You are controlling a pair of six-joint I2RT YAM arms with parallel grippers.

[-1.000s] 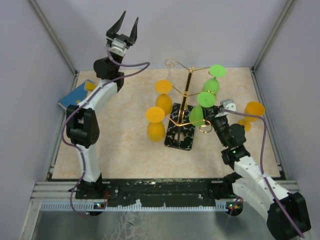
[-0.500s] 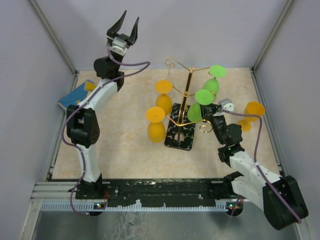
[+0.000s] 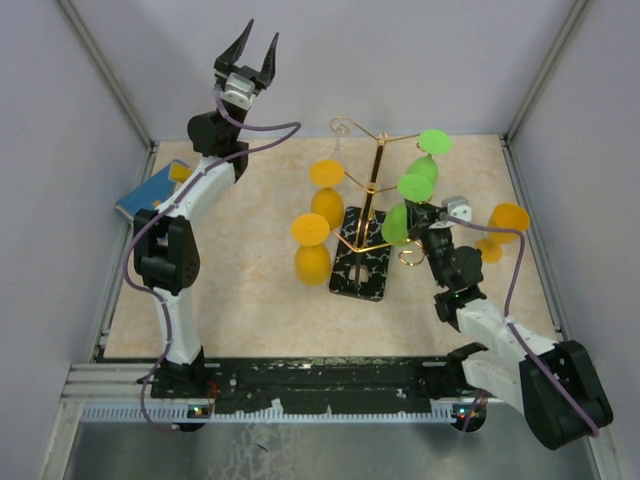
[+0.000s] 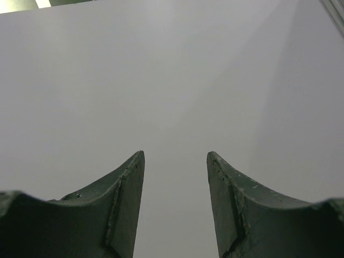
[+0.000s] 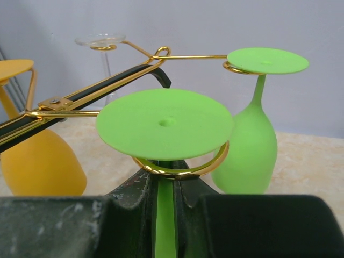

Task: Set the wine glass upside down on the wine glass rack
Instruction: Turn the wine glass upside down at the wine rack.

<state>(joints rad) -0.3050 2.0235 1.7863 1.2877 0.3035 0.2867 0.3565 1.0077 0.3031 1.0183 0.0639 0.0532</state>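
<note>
My right gripper is shut on the stem of an upside-down green wine glass. Its round foot sits just over a gold ring of the wine glass rack. From above, this glass is at the rack's right side, with the right gripper beside its bowl. The rack's black marbled base lies on the table. My left gripper is raised high at the back left, open and empty, and faces the bare wall in its wrist view.
A second green glass hangs on the rack's far right arm. Two orange glasses hang on the left. A clear glass hangs at the back. Another orange glass stands upright at the right. A blue object sits at the left edge.
My right gripper has carried the green glass a little farther back along the rack's right side, and the right arm's lower links have shifted. The left arm has not moved.
</note>
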